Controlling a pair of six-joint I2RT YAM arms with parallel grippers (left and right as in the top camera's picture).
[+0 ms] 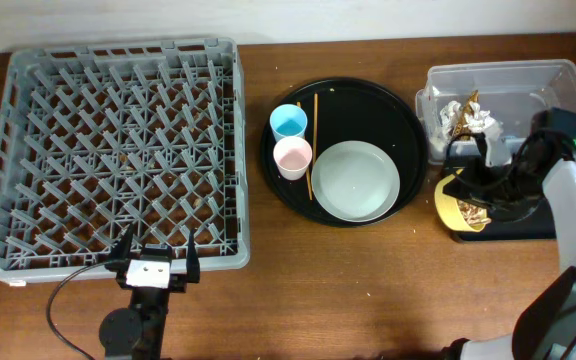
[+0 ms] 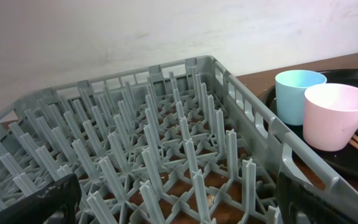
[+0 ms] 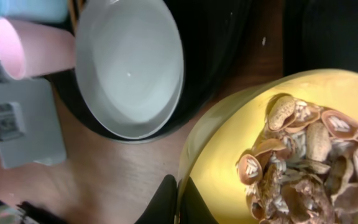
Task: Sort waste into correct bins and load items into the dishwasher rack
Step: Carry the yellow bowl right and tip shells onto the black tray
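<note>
At the six o'clock edge of the dishwasher rack (image 1: 118,150), the left gripper (image 1: 158,256) gapes wide, holding nothing. At three o'clock from the plate (image 1: 356,180), the right gripper (image 3: 178,194) pinches the rim of the yellow bowl (image 3: 229,143), food scraps (image 3: 303,155) inside.

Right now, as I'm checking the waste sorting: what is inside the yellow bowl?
Crumbly beige food scraps, shell-like pieces, lie heaped in the yellow bowl. The inside that shows beside the heap is bare. Whatever lies under the heap is covered.
</note>
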